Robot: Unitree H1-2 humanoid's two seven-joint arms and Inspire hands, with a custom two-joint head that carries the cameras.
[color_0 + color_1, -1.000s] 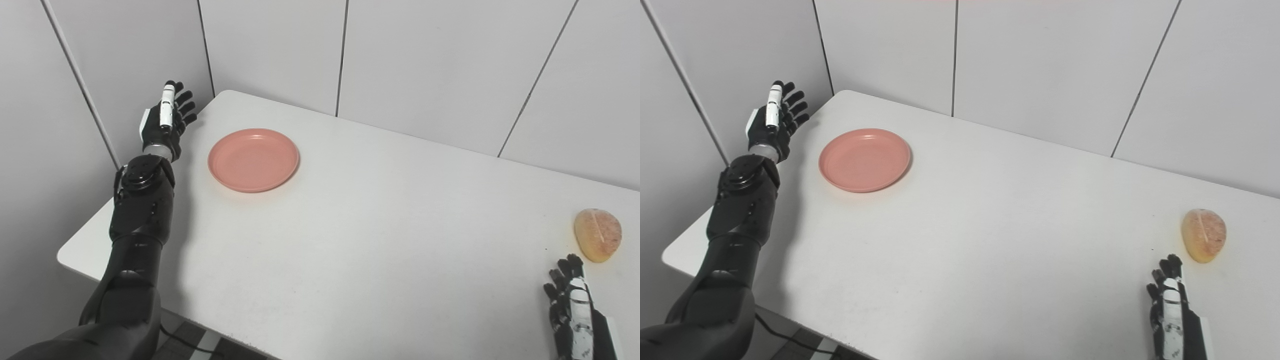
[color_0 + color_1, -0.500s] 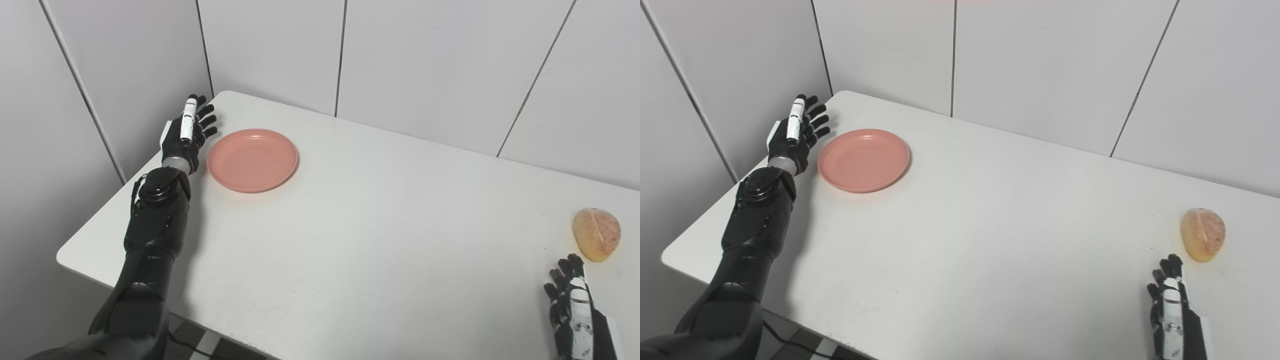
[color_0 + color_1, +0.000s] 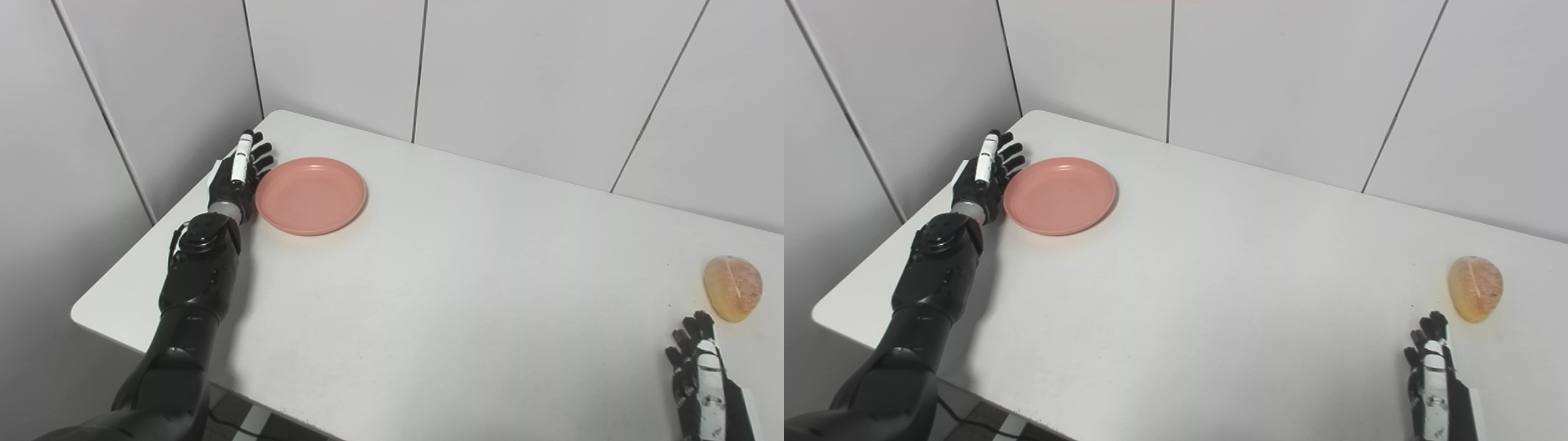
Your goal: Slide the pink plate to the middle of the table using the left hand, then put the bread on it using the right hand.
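The pink plate (image 3: 311, 195) lies on the white table (image 3: 441, 269) near its far left corner. My left hand (image 3: 239, 174) stands edge-on right against the plate's left rim, fingers stretched out and apart, holding nothing. A golden bread roll (image 3: 732, 288) rests near the table's right edge. My right hand (image 3: 701, 383) stands edge-on at the bottom right, a little short of the bread, fingers spread and empty.
Grey wall panels (image 3: 520, 73) close in behind the table and on its left side. The table's left edge (image 3: 122, 269) runs just beside my left forearm. Bare tabletop stretches between the plate and the bread.
My left hand has swung right and down from beyond the table's left edge until it sits against the plate's left rim. The plate, the bread and my right hand have stayed put.
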